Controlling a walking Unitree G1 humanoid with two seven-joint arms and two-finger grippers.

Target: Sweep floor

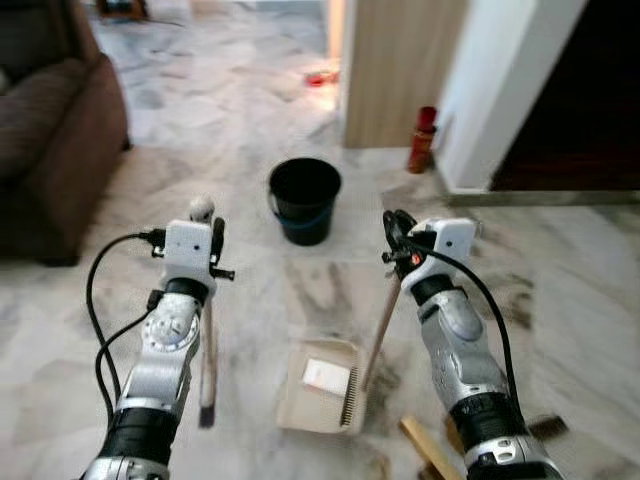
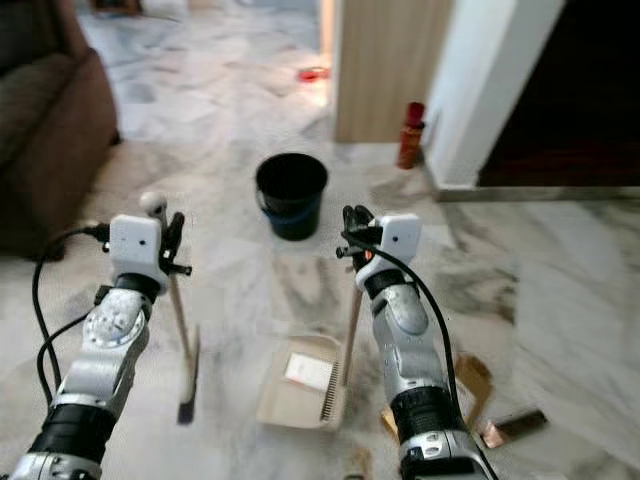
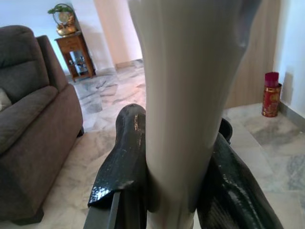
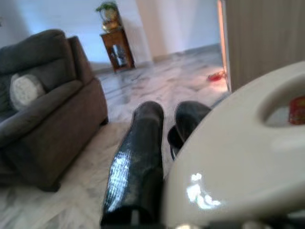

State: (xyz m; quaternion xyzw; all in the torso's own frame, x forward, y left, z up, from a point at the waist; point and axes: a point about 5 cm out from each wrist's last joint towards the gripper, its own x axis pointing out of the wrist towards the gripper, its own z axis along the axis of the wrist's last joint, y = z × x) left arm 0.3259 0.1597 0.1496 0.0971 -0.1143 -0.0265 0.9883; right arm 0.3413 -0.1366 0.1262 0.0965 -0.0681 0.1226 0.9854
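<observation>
Marble floor: left tool clamps the broom upright, right tool grips the dustpan handle, pan flat between both arms. Black bucket stands beyond. No readable labels anywhere.

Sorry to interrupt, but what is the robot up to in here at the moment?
It is sweeping. The left end effector is shut on a broom handle, bristles on the marble floor. The right end effector holds the handle of a beige dustpan with a paper scrap inside. A black bucket stands just ahead.
</observation>
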